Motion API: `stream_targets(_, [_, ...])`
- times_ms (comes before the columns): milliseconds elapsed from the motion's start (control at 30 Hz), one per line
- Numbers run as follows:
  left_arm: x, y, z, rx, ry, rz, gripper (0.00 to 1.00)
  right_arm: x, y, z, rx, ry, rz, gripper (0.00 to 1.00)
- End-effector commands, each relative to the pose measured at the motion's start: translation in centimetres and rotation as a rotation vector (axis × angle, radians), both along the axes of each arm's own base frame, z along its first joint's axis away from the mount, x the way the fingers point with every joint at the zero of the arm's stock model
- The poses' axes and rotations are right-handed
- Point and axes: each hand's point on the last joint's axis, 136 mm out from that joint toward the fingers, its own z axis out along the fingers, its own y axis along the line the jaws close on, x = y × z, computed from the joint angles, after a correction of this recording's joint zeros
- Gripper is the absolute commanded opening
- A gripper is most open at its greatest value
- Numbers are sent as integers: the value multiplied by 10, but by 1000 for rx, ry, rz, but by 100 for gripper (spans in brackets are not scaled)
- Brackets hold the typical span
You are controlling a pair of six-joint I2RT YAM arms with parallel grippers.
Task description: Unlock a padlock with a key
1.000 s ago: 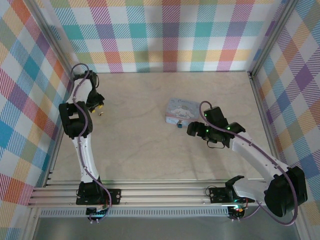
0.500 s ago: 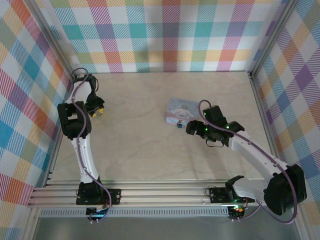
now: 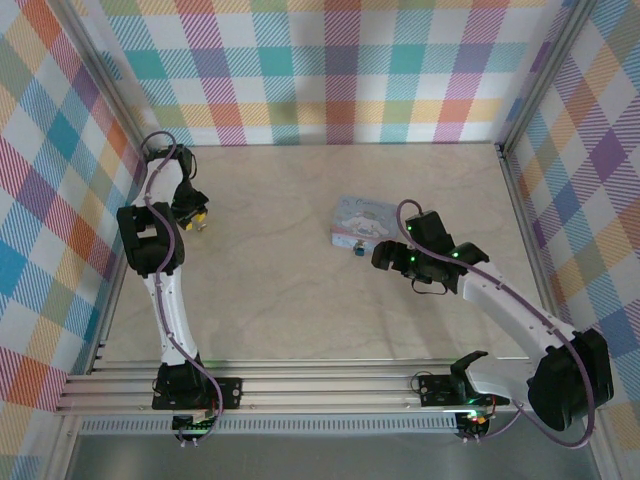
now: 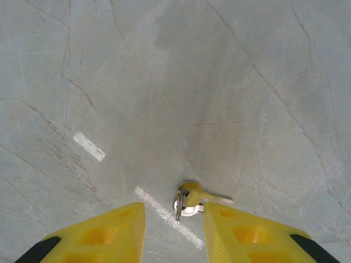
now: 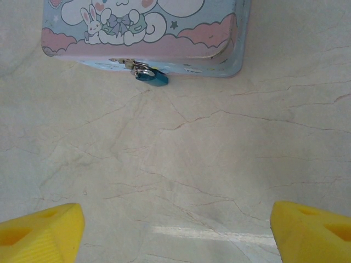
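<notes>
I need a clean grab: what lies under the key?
The key lies flat on the table. A silvery piece peeks out from under its head, mostly covered, so I cannot tell what it is.

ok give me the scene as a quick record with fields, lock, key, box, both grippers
padlock: dark blue, hangs at the front latch of the box; cannot tell if locked
box: pale blue, cartoon print, lid shut, on the table
key: flat on the table, on a small ring with what looks like a second key
left gripper: open, tips either side of the key, not gripping it
right gripper: open wide, over bare table, short of the padlock
task state: key not yet picked up
</notes>
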Motion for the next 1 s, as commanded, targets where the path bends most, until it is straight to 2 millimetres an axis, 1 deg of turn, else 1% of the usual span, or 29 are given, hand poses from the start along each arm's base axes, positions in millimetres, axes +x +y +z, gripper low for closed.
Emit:
stream_targets(0, [-12,2,3,21,53,43,33,0,1,14,20,-45,-5,88])
stream_targets(67, [-12,2,3,27,64,51,30,-2,-1,15,20,-53,-9,88])
stream_targets(133, [-13,1,4,25,80,53,30,-4,-4,16,15,-60,-11,88])
stream_targets(333, [-16,-6,8,56,120,82,30,-9,-12,26,2,-103,-13,88])
stream_targets(500, [-15,-8,14,127,139,155,34,-15,-18,32,-11,-129,-10,88])
stream_targets(700, [-11,-17,17,163,152,154,32,-23,-29,36,-28,-157,-21,89])
stream_targets(767, [-13,-19,19,169,162,158,34,-27,-32,38,-35,-167,-23,89])
stream_targets(900, [-16,-24,14,131,156,124,43,-30,-39,39,-56,-189,-28,89])
stream_targets(967, [-23,-23,12,133,146,128,43,-30,-41,40,-64,-194,-27,89])
